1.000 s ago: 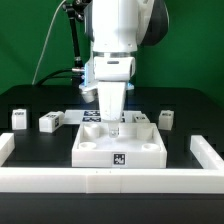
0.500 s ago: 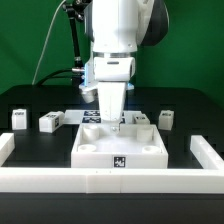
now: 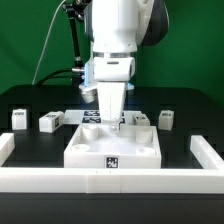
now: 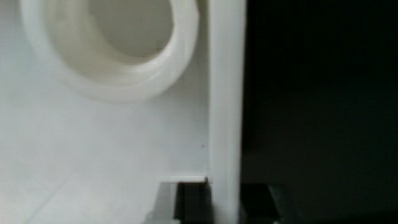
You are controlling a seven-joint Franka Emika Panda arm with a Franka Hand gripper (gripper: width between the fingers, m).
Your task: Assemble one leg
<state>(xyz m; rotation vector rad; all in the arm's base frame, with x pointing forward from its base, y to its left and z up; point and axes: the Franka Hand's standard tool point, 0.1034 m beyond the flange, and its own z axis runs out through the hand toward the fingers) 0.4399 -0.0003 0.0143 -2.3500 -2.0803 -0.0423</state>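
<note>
Three legs show in the exterior view, small white posts lying on the black table: two at the left [image 3: 18,119] [image 3: 48,121] and one at the right [image 3: 167,119]. None is held. The wide white square panel [image 3: 90,150] with round corner recesses lies in the middle. My gripper [image 3: 112,118] stands straight down over the panel's far edge. In the wrist view my gripper [image 4: 226,205] has its two dark fingers [image 4: 192,205] on either side of the panel's thin white rim [image 4: 224,110], shut on it. A round recess [image 4: 125,45] shows beside the rim.
A white rail [image 3: 110,181] runs along the front, with side pieces at the left [image 3: 6,146] and right [image 3: 210,152]. The marker board [image 3: 88,115] lies behind the panel. Another small white piece [image 3: 141,118] sits by the panel's far right corner.
The panel has shifted toward the front and a little to the exterior view's left, its near face now larger. The arm has barely moved.
</note>
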